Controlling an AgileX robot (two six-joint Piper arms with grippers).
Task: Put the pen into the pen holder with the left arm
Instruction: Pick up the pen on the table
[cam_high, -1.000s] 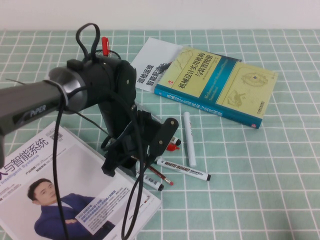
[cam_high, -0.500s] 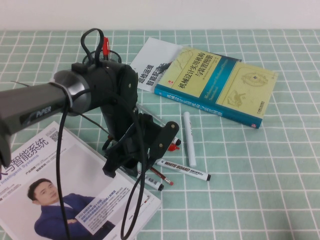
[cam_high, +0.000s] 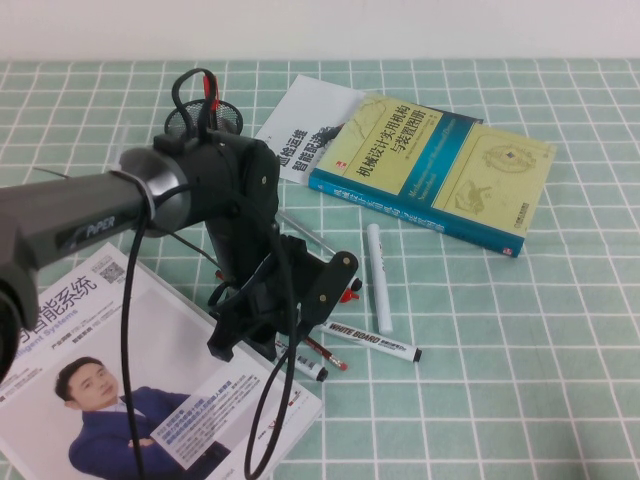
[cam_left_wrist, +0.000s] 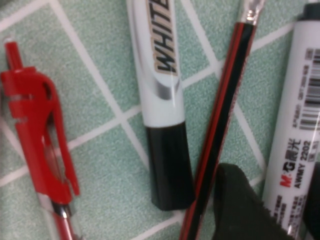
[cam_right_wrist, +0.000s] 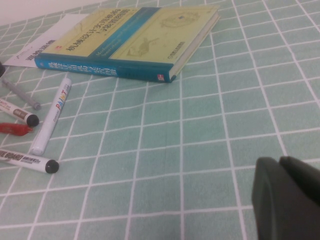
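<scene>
The pen (cam_left_wrist: 295, 125), a greyish-white barrel with small dark print, lies on the green checked cloth among other pens. In the high view only its black end (cam_high: 308, 366) and part of its barrel show under the left arm. My left gripper (cam_high: 285, 310) is down over it, and in the left wrist view (cam_left_wrist: 285, 200) its black fingers (cam_left_wrist: 240, 210) are still closing on the barrel. The black mesh pen holder (cam_high: 205, 115) stands at the back behind the arm, with a red pen in it. My right gripper (cam_right_wrist: 285, 200) is shut and empty above bare cloth.
Beside the pen lie a red and black pencil (cam_left_wrist: 225, 115), the WHITE BOARD marker (cam_high: 370, 340) and a red pen (cam_left_wrist: 35, 125). A white marker (cam_high: 377, 278) lies to the right. A book (cam_high: 430, 165) and a white booklet (cam_high: 305, 125) lie behind, a magazine (cam_high: 120, 380) at front left.
The left arm has come lower, bringing its gripper down onto the pen cluster. The pens, the book and the holder have not moved.
</scene>
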